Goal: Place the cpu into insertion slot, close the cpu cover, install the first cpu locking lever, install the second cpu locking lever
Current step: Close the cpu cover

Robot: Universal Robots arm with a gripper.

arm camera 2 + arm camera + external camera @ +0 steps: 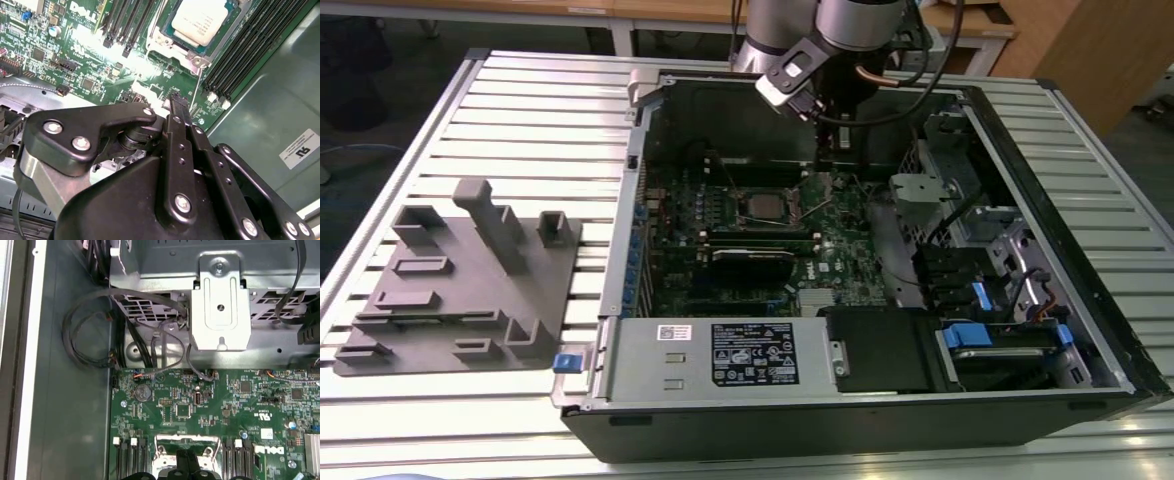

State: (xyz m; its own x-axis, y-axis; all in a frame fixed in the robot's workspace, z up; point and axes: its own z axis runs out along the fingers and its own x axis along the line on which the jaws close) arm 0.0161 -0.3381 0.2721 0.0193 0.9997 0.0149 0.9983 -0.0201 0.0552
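Note:
The cpu (201,19), silver-topped, lies in the insertion slot (781,216) on the green board. In the second wrist view the silver cpu cover (162,44) frames it and looks folded down around it. A thin wire locking lever (199,85) runs out from the socket's corner, and in the exterior view a lever (825,207) stands raised at the socket's right. My gripper (175,102) is shut with its black fingertips together just above the board. It is a short way from the socket, close to the lever but apart from it, with nothing seen between the tips. The gripper (187,461) and the arm's gripper (831,160) hang beyond the socket.
Long black memory slots (250,45) flank the socket. The open case has a metal drive cage (220,305) with loose black cables (90,335), a power supply (720,355) at the front, and blue-tabbed drive bays (981,335). A grey fixture block (460,285) sits on the slatted table.

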